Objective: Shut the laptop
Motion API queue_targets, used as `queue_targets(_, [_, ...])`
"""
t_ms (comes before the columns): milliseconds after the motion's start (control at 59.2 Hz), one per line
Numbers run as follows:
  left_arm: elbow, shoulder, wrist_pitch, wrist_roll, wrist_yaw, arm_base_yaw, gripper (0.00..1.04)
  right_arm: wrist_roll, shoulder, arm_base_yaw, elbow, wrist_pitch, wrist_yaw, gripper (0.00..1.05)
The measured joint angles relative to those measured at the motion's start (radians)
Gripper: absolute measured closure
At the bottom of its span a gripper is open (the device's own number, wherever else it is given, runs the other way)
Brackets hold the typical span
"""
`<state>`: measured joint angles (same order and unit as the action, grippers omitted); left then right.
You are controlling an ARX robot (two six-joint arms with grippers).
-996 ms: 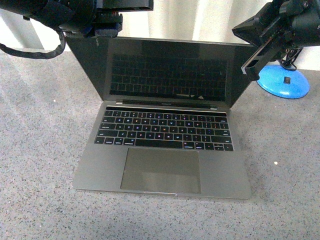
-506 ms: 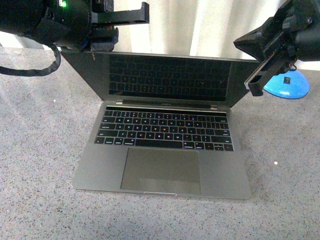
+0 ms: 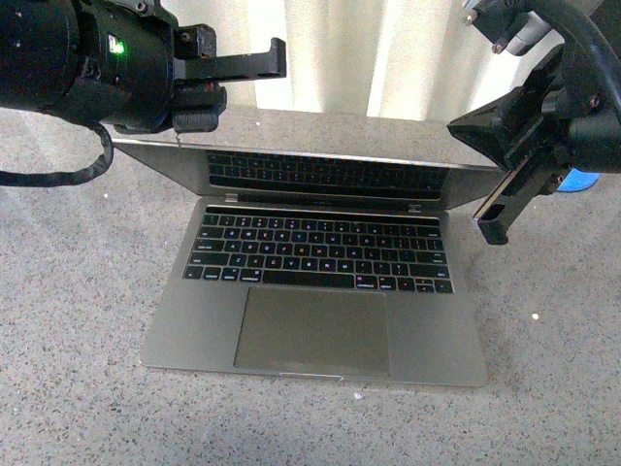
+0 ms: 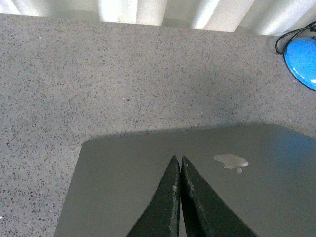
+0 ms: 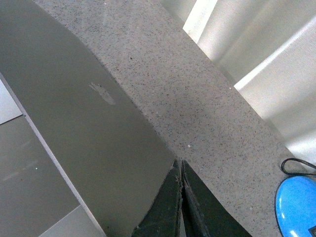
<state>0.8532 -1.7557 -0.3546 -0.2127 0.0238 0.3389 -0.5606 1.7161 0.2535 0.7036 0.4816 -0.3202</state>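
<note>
Left wrist view: the laptop [image 4: 118, 187] lid lies just beneath the left end effector [image 4: 178, 160], fingers together. The right end effector [image 5: 179, 164], also together, hangs over its edge.

The laptop [image 3: 315, 330] lies half shut, left claw [image 3: 277, 58] and right claw [image 3: 493, 225] beside its lid.

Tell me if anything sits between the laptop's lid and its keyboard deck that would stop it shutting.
Nothing visible does. The keyboard and trackpad are bare, and the partly lowered lid has a free path down. The blue object lies off to one side.
</note>
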Motion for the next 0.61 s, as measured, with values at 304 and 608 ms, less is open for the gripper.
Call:
queue_targets(304, [-0.068, 0.013, -0.035, -0.048, 0.018, 0.036, 1.01, 0.000, 0.000, 0.000, -0.013, 0.004, 0.004, 1.04])
queue_targets(608, [-0.103, 0.030, -0.046, -0.081, 0.027, 0.053, 1.01, 0.000, 0.000, 0.006, -0.045, 0.025, 0.004, 1.04])
